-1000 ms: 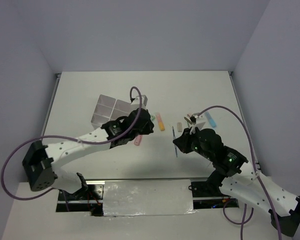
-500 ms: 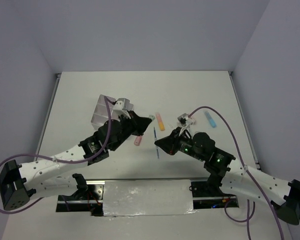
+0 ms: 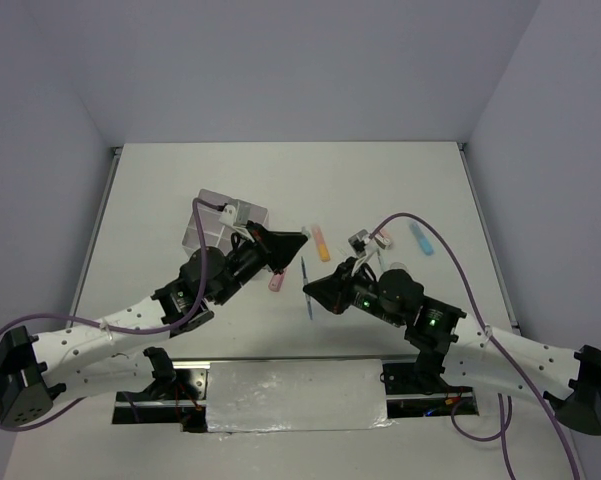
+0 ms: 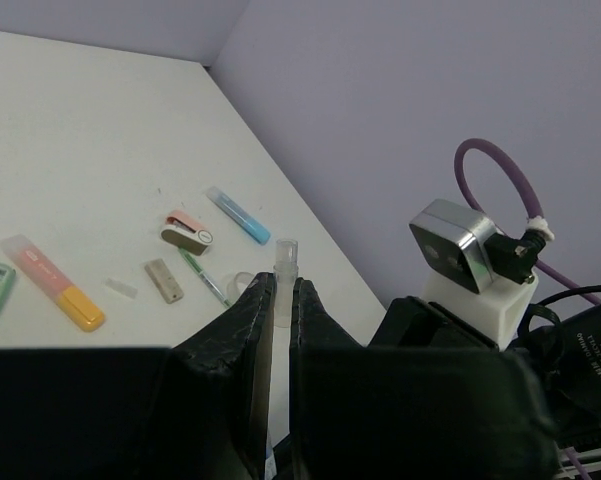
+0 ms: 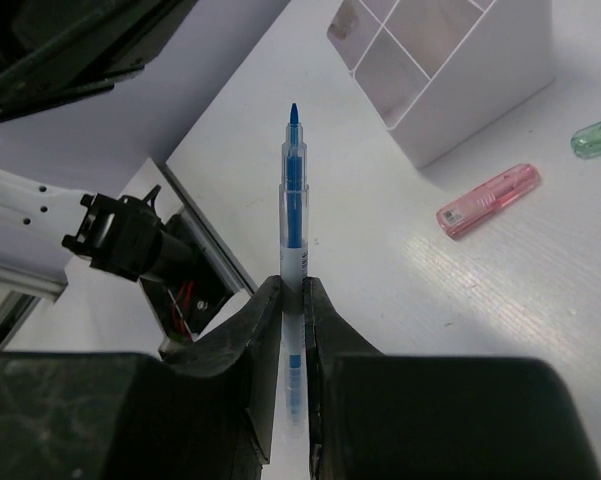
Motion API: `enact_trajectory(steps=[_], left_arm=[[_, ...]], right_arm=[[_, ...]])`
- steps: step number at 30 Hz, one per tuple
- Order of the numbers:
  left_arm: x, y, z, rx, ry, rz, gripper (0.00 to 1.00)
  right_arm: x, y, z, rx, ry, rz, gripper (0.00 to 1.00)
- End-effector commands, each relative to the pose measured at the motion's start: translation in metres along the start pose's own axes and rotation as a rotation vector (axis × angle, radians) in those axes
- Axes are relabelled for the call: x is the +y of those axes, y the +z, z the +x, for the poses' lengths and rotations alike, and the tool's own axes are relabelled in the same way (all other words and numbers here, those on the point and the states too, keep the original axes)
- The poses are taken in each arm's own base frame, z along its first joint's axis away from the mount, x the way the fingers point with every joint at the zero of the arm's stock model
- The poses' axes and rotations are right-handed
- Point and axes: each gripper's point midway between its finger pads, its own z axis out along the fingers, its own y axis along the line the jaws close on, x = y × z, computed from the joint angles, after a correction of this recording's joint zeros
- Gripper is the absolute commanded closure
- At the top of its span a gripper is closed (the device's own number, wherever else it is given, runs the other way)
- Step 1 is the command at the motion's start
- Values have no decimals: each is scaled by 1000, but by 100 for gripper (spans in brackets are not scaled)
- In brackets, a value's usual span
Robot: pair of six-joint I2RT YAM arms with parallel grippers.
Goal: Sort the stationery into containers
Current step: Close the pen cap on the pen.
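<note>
Right gripper (image 5: pixel 292 290) is clamped on the blue pen (image 5: pixel 294 215), tip bare. The pen is held off the table between the two arms, near the box (image 5: pixel 480 95). Left gripper (image 4: pixel 283 292) pinches what looks like a small clear cap (image 4: pixel 286 258). I read this as the capping step, with the cap not on yet. Next: line the cap up with the tip, push it on, then drop the pen in a compartment.

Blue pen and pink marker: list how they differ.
The blue pen is long and thin, a clear barrel with a blue core; the pink marker is short, stubby and translucent pink. The blue pen is clamped in the right gripper, its tip bare; the pink marker lies loose and flat on the table, beside the box. Both are outside the box's compartments.
</note>
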Motion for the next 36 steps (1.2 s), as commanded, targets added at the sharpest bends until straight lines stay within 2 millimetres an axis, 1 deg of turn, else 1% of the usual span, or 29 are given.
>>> enact_trajectory(steps=[1,9,14,28,36], left_arm=[[-20,-3,-18,-67,-13,85,100],[-18,-2,-17,-67,-10,76,100],[-20,-2,-16,-62,-13,85,100],[-15,-1,-11,-56,-12,73,100],[-14,-2,-7,-46,-20,78,100]], right_arm=[[24,-4,-42,-122,-9,-46,100],[29,-6,-50,-142,-19,-57,100],[24,-5,-51,-143,-20,-26,100],[25,-4,-54,-139,-27,-20,100],[23,-4,-57,-151,-24,-5,100]])
